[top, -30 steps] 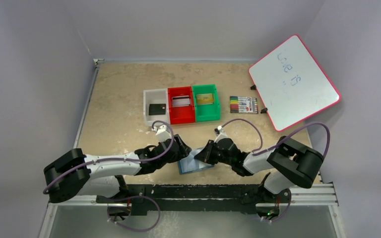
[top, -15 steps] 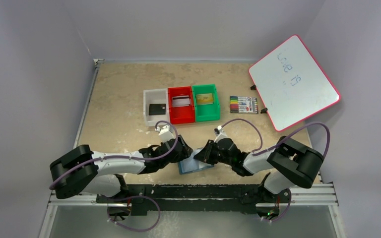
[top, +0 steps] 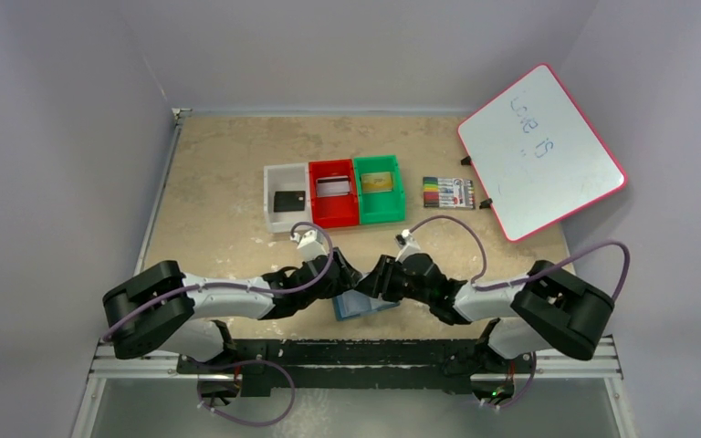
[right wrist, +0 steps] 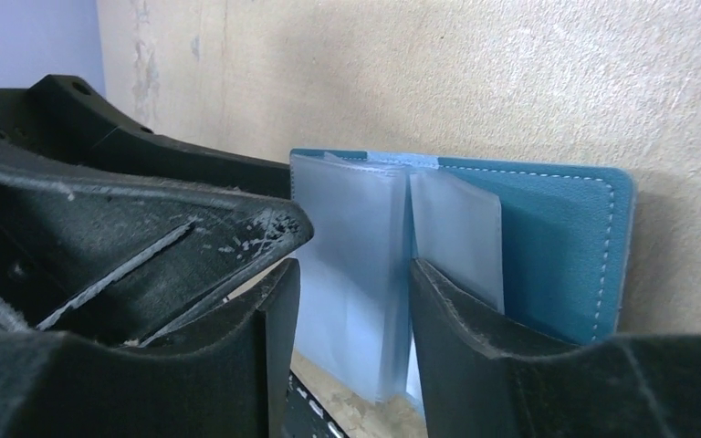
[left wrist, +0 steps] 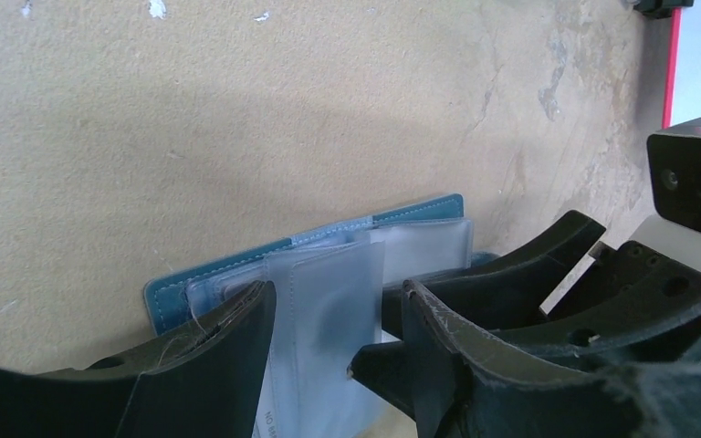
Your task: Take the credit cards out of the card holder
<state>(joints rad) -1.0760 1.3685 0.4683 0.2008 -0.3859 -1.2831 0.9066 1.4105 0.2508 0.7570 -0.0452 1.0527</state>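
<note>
Two claws crowd small teal-blue folding card holder (top: 362,305), lying open near middle of near edge of beige counter (top: 219,173). Left claw (left wrist: 333,315) and right claw (right wrist: 354,274) both parted, gripping nothing, straddling clear plastic pocket leaves (right wrist: 347,210). Risk: claws collide; pinched leaf drags holder off edge.

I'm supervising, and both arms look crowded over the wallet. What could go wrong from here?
1. The left gripper and right gripper both straddle the card holder's clear pockets, close together; they may collide.
2. Closing could pinch only a floppy sleeve and drag the holder instead of freeing a card.
3. No card shows in these pockets; a grasp may come up empty.
</note>
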